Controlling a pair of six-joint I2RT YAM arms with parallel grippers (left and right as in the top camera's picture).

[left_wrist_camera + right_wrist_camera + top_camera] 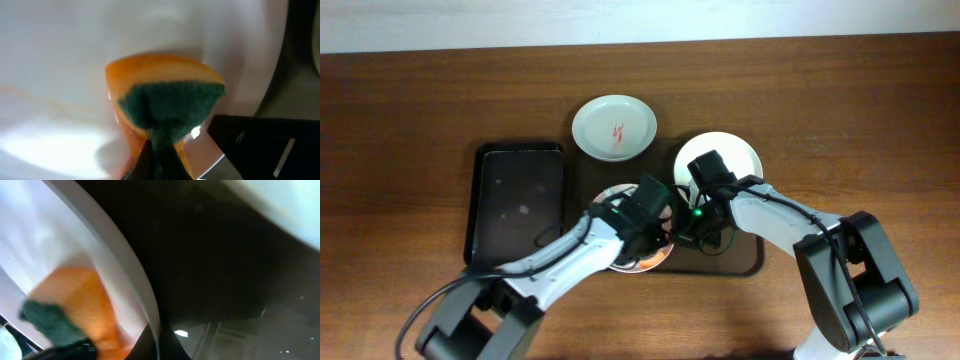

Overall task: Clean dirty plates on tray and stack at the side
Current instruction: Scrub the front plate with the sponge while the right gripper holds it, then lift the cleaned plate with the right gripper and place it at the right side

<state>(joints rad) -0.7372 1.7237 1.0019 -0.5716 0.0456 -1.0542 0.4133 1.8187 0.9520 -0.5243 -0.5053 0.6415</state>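
Note:
Three white plates are in view. One plate [612, 194] lies on the dark brown tray [740, 262] under both grippers. My left gripper [650, 215] is shut on an orange sponge with a green scouring side [170, 100] and presses it on this plate [60, 60]. My right gripper [686, 228] is shut on the plate's right rim [125, 255]; the sponge [75, 300] shows beyond it. A second plate [717, 160], plain white, sits at the tray's far right. A third plate [613, 127], with a red sauce smear, sits at the tray's far edge.
A smaller black tray [518, 200] lies on the wooden table to the left of the brown tray. The dark tray floor [215, 255] and the edge of the plain white plate [280, 205] show in the right wrist view.

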